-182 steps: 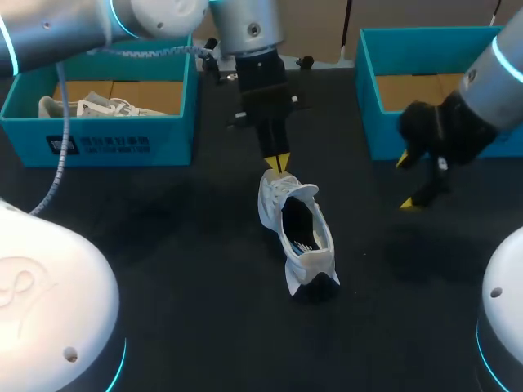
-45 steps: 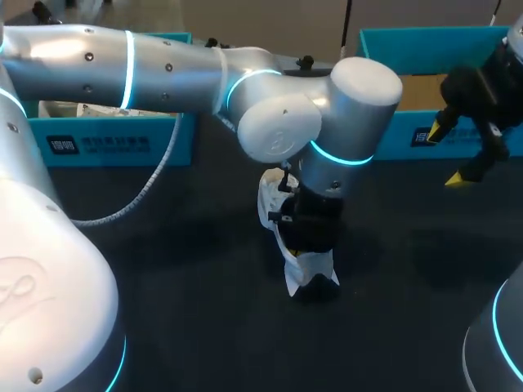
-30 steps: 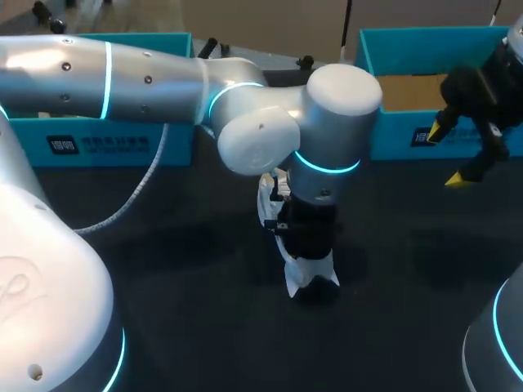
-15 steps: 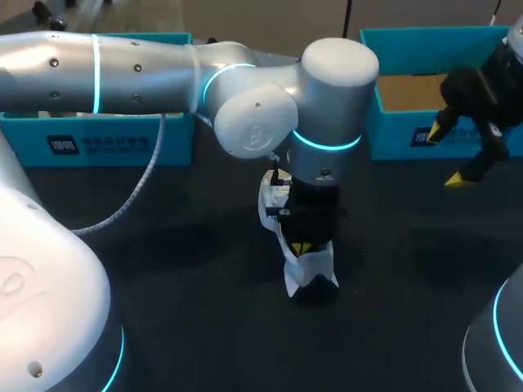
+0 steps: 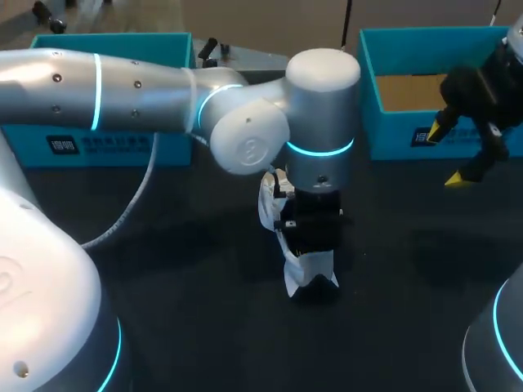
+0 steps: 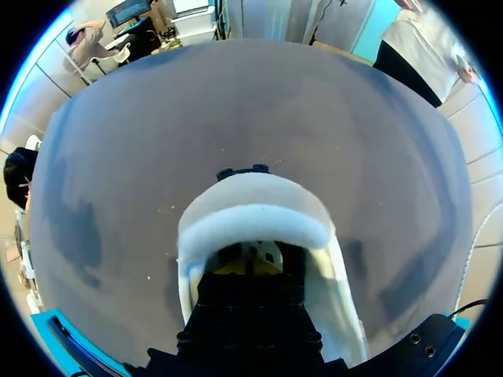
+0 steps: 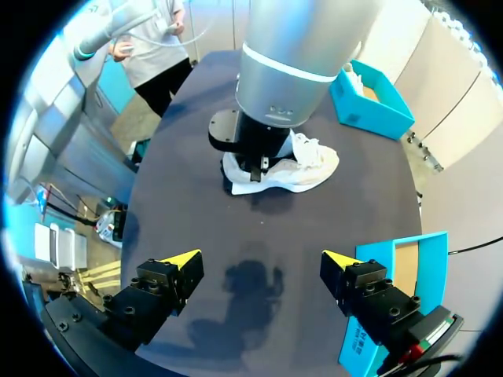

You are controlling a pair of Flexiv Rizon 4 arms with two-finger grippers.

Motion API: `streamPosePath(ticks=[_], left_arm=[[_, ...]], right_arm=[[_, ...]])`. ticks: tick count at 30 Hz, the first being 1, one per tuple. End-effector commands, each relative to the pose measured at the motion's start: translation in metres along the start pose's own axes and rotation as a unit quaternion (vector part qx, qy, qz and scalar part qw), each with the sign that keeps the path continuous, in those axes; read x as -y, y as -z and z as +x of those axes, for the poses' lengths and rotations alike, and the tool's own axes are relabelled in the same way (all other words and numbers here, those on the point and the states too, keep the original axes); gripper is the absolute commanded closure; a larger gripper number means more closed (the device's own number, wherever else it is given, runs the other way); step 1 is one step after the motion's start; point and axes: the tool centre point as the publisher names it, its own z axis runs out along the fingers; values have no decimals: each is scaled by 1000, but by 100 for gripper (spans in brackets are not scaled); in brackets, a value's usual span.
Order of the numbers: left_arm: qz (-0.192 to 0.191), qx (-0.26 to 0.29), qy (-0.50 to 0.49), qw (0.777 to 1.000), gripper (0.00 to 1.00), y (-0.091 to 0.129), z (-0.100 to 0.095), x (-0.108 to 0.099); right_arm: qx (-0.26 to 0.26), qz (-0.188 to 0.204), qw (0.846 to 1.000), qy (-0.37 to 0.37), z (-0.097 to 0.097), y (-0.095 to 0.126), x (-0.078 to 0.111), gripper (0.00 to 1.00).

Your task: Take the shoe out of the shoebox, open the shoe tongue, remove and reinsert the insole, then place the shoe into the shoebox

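**Left gripper down in shoe, right gripper idle and spread**

Shoe (image 5: 304, 268) (image 6: 251, 220) (image 7: 306, 169) sits mid-table, opening up, heel toward the near edge, toe toward the far edge. It's well apart from both boxes and from every edge of the table (image 5: 204, 327); bare dark surface shows all round it, widest on the near side.

Left arm (image 5: 147, 90) comes in across the far left and drops straight onto the shoe. Left gripper (image 5: 310, 241) (image 6: 247, 269) is sunk into the opening behind the heel collar. Only a sliver of yellow shows there, but its fingers are shut.

Right gripper (image 5: 448, 155) (image 7: 259, 263) hangs over the right side, fingers wide apart, holding nothing, just in front of the right box (image 5: 392, 139) (image 7: 401, 275).

Left box (image 5: 106, 143) (image 7: 369, 102) is at the far left corner, partly behind the left arm.
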Motion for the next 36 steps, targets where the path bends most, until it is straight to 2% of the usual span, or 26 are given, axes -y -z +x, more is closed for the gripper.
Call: streamPosePath(ticks=[1, 5, 10, 14, 16, 22, 31, 36], left_arm=[[-10, 15, -5, 1000, 100, -15, 3, 2], [-12, 12, 0, 1000, 100, -18, 3, 1], [-14, 24, 11, 1000, 100, 5, 8, -4], [-40, 47, 24, 998, 100, 27, 9, -13], [-66, 61, 29, 996, 100, 32, 7, -20], [-84, 57, 36, 994, 100, 28, 0, -34], [-105, 27, 42, 993, 100, 2, 0, -32], [-110, 5, 52, 993, 100, 0, 2, -31]], right_arm=[[-1, 1, 1000, 0, -1, -1, 0, 0], [-1, 1, 1000, 0, -1, -1, 0, 0], [-1, 1, 1000, 0, -1, -1, 0, 0], [-1, 1, 1000, 0, -1, -1, 0, 0], [-1, 1, 1000, 0, -1, -1, 0, 0], [-1, 1, 1000, 0, -1, -1, 0, 0], [-1, 1, 1000, 0, -1, -1, 0, 0], [-1, 1, 1000, 0, -1, -1, 0, 0]])
